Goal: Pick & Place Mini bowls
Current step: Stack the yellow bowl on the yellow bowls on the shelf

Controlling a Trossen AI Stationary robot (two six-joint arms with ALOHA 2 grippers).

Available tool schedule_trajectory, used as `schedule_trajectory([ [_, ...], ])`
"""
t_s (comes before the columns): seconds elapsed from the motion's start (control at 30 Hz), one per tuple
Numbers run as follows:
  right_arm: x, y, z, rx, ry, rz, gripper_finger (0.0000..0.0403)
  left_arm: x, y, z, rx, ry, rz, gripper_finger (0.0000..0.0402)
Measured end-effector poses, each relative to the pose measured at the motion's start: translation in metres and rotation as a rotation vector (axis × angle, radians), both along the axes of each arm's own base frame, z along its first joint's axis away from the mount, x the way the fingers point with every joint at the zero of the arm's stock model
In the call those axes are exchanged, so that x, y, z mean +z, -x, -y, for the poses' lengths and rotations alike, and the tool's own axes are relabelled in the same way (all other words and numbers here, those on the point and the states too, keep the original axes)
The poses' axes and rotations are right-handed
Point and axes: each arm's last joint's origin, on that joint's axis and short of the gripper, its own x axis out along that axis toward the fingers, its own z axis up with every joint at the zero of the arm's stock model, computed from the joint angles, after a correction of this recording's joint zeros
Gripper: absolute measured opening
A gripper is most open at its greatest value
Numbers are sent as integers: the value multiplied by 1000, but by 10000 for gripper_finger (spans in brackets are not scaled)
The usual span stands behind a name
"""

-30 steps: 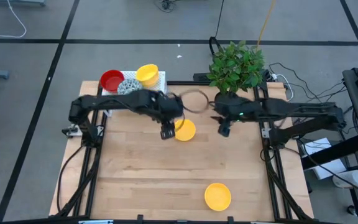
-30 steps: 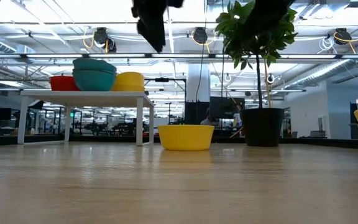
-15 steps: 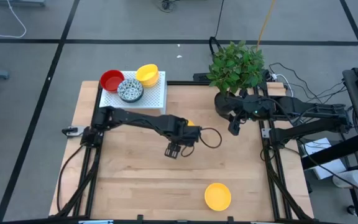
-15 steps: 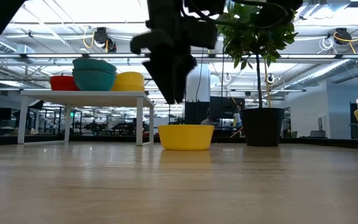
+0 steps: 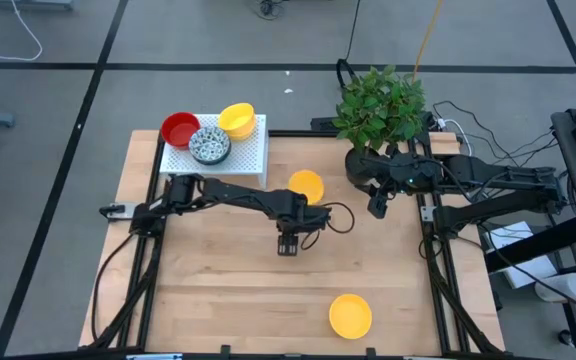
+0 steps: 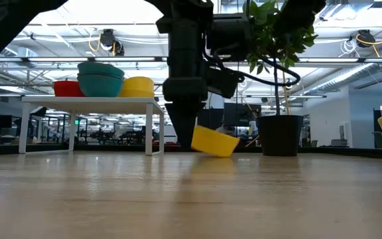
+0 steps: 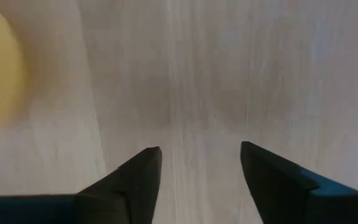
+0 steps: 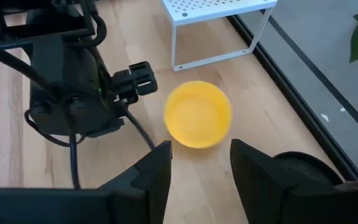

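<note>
So the left hand (image 5: 288, 246) is open and empty right now, fingers spread over bare bench (image 5: 208, 280), pointing down at the wood. A second ago it was high above the yellow bowl (image 5: 306, 186), and since then it's swung away toward the front of the bench. The bowl now sits just behind the hand, nearer the white rack (image 5: 243, 152), and it has moved from where it was. In the low view it looks tipped up on one edge (image 6: 215, 141), not flat, so I'd guess it got knocked or let go mid-move and hasn't settled.

Right hand (image 5: 376, 207) is also open, holding nothing, parked off to the side by the black plant pot (image 5: 360, 163), looking across at that same bowl (image 8: 197, 114).

Further out from the left hand: a second yellow bowl (image 5: 350, 315) near the front edge, well apart. On the rack there's a red bowl (image 5: 179, 129), a speckled bowl (image 5: 209, 145) and another yellow one (image 5: 236, 120).

My read: the near bowl isn't placed yet, so the left hand probably needs another go at it, or it's heading for the front one
</note>
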Motion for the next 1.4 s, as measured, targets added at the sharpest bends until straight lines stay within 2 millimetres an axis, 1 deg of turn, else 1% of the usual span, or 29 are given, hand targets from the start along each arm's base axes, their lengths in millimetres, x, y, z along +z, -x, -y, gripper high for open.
schedule_trajectory([
  [0.1, 0, 0, 0, 0, 0, 0, 150, 0, 0, 0, 51, 1, 2, 190],
  [0.23, 0, 0, 0, 0, 0, 0, 150, 1, 0, 0, 59, -3, 3, 120],
  [0.37, 0, 0, 0, 0, 0, 0, 150, 13, 3, 3, 28, -7, 27, 63],
  [0.43, 0, 0, 0, 0, 0, 1, 150, 23, 4, 4, 2, -19, 57, 45],
  [0.5, 0, 0, 0, 0, 0, 1, 150, 35, 6, 3, -1, -45, 97, 35],
  [0.6, 0, 0, 0, 1, 0, 2, 150, 47, 5, -6, 53, -84, 170, 32],
  [0.73, 1, -1, 0, 1, 0, 17, 150, 51, -3, -27, 143, -96, 265, 51],
  [0.8, 2, -1, 0, 1, 0, 21, 150, 52, -6, -35, 162, -95, 297, 70],
  [0.9, 2, -1, 0, 1, 0, 24, 150, 54, -10, -46, 179, -97, 354, 110],
  [1.0, 2, -1, 0, -4, -5, 27, 150, 55, -13, -55, 144, -113, 381, 157],
  [1.07, 2, -1, 0, -14, -17, 31, 150, 56, -14, -59, 85, -123, 394, 185],
  [1.13, 2, -1, 0, -17, -21, 33, 150, 52, -18, -62, 19, -135, 404, 207],
  [1.23, 2, -1, 0, -17, -22, 33, 150, 42, -23, -67, -27, -146, 404, 224],
  [1.4, 3, -2, 0, -17, -20, 44, 150, 25, -28, -78, -10, -157, 391, 227],
])
